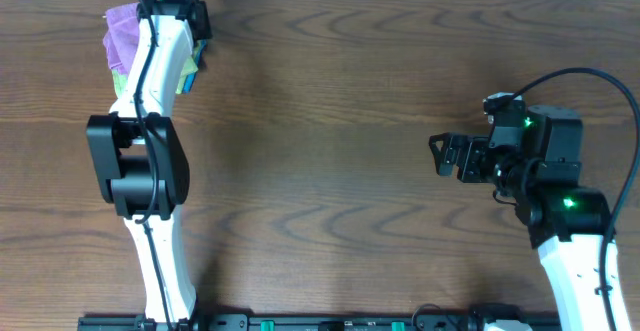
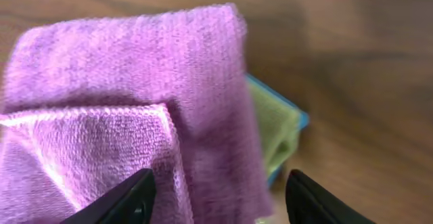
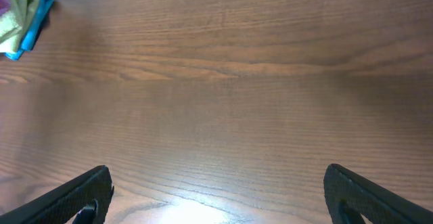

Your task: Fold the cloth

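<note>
right pincer (image 3: 223, 197) sits over bare worktop (image 1: 330, 171) toward the right edge, about midway between the near and far edges. Its fingers (image 3: 67, 197) are spread wide with nothing between them. It faces left across the wood. From its view the cloths are only a small scrap in the far-left corner, well apart from it

left arm (image 1: 150, 121) reaches from the near edge up the left side to the far-left corner. left pincer (image 2: 220, 183) is also spread and empty, hovering just over the purple cloth (image 2: 135, 95) (can't see any contact, wrist view is a bit blurred)

purple cloth is at the far-left corner, on top of a green cloth (image 2: 270, 119) and a blue cloth (image 2: 302, 119) that poke out on its right side. One flap is already doubled over, its hemmed edge showing near the pincer's left finger. In the overhead view its long axis looks to run near-to-far along the left edge, though the arm covers part of it

key relation: the cloth lies directly ahead of and below the left pincer, offset toward its left finger, and the left arm is by far the nearer one. I'd judge the next grab is the left's job, top purple layer only. The risk is snagging the green one with it
</note>
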Robot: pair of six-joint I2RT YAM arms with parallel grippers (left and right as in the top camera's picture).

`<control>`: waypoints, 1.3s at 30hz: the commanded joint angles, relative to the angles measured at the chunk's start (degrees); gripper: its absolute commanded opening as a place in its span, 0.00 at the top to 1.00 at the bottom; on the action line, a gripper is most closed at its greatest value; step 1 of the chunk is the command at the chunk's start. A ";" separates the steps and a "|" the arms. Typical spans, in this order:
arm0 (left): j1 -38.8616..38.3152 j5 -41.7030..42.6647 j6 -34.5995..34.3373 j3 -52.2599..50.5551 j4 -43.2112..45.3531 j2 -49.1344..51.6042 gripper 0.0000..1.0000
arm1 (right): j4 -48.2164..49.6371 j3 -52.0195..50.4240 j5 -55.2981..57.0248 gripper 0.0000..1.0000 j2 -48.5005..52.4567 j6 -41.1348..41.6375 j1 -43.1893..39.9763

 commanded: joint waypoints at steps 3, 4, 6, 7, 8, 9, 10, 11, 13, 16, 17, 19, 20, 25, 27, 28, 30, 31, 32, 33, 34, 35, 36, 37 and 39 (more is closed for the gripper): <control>0.28 -7.39 -0.26 1.53 -3.37 0.17 0.41 | -0.07 -0.20 -0.63 0.01 -0.42 0.83 -0.26; 0.28 -8.00 -0.26 1.53 -4.22 0.13 0.42 | -0.07 -0.20 -0.63 0.01 -0.42 0.83 -0.26; 0.28 -9.33 -0.28 1.53 -6.12 0.02 0.44 | -0.07 -0.20 -0.63 0.01 -0.42 0.83 -0.26; 0.31 -10.36 -0.31 1.53 -7.23 -0.11 0.45 | -0.07 -0.20 -0.63 0.01 -0.42 0.83 -0.26; 0.35 -11.32 -0.33 1.53 -8.31 -0.24 0.46 | -0.07 -0.20 -0.63 0.01 -0.42 0.83 -0.26; 0.39 -12.20 -0.50 1.53 -9.29 -0.44 0.47 | -0.07 -0.20 -0.63 0.01 -0.42 0.83 -0.26; 0.44 -12.92 -0.50 1.53 -9.92 -0.55 0.49 | -0.07 -0.20 -0.63 0.01 -0.42 0.83 -0.26; 0.48 -13.73 -0.66 1.55 -10.64 -0.85 0.49 | -0.07 -0.20 -0.63 0.01 -0.42 0.83 -0.26; 0.61 -15.30 -2.23 1.55 -11.96 -1.44 0.50 | -0.07 -0.20 -0.63 0.01 -0.42 0.83 -0.26; 1.14 -15.80 -4.70 1.55 -13.25 -2.62 0.51 | -0.07 -0.20 -0.63 0.01 -0.42 0.83 -0.26; 1.55 -15.80 -5.86 1.55 -13.55 -3.43 0.51 | -0.07 -0.20 -0.63 0.01 -0.42 0.83 -0.26; 1.95 -15.78 -6.71 1.55 -13.64 -4.33 0.51 | -0.07 -0.20 -0.61 0.01 -0.42 0.83 -0.26; 2.16 -15.78 -6.82 1.53 -13.66 -4.81 0.51 | -0.07 -0.20 -0.63 0.01 -0.42 0.83 -0.26; 2.47 -15.74 -6.93 1.55 -13.94 -6.21 0.50 | -0.07 -0.20 -0.63 0.01 -0.42 0.83 -0.26; 2.47 -15.54 -6.93 1.55 -13.97 -6.47 0.50 | -0.07 -0.20 -0.63 0.01 -0.42 0.83 -0.26; 2.47 -15.54 -6.93 1.55 -13.92 -6.54 0.50 | -0.07 -0.20 -0.63 0.01 -0.42 0.83 -0.26; 2.62 -15.52 -7.02 1.55 -13.88 -6.56 0.50 | -0.07 -0.20 -0.63 0.01 -0.42 0.83 -0.26; 2.71 -15.56 -7.37 1.53 -13.86 -6.56 0.50 | -0.07 -0.20 -0.63 0.01 -0.42 0.83 -0.26; 2.80 -15.54 -7.52 1.55 -13.68 -6.56 0.50 | -0.07 -0.20 -0.63 0.01 -0.42 0.83 -0.26; 2.97 -15.54 -7.61 1.55 -13.46 -6.56 0.50 | -0.07 -0.20 -0.63 0.01 -0.42 0.83 -0.26; 3.08 -15.54 -7.63 1.55 -13.20 -6.56 0.50 | -0.07 -0.20 -0.61 0.01 -0.42 0.83 -0.26; 3.17 -15.52 -7.63 1.55 -12.72 -6.56 0.50 | -0.07 -0.20 -0.63 0.01 -0.42 0.83 -0.26; 3.32 -15.19 -7.63 1.55 -12.24 -6.56 0.49 | -0.07 -0.20 -0.63 0.01 -0.42 0.83 -0.26; 3.39 -14.69 -7.61 1.55 -11.69 -6.58 0.48 | -0.07 -0.20 -0.63 0.01 -0.42 0.83 -0.26; 3.61 -13.77 -7.63 1.53 -10.51 -6.56 0.46 | -0.07 -0.20 -0.61 0.01 -0.42 0.83 -0.26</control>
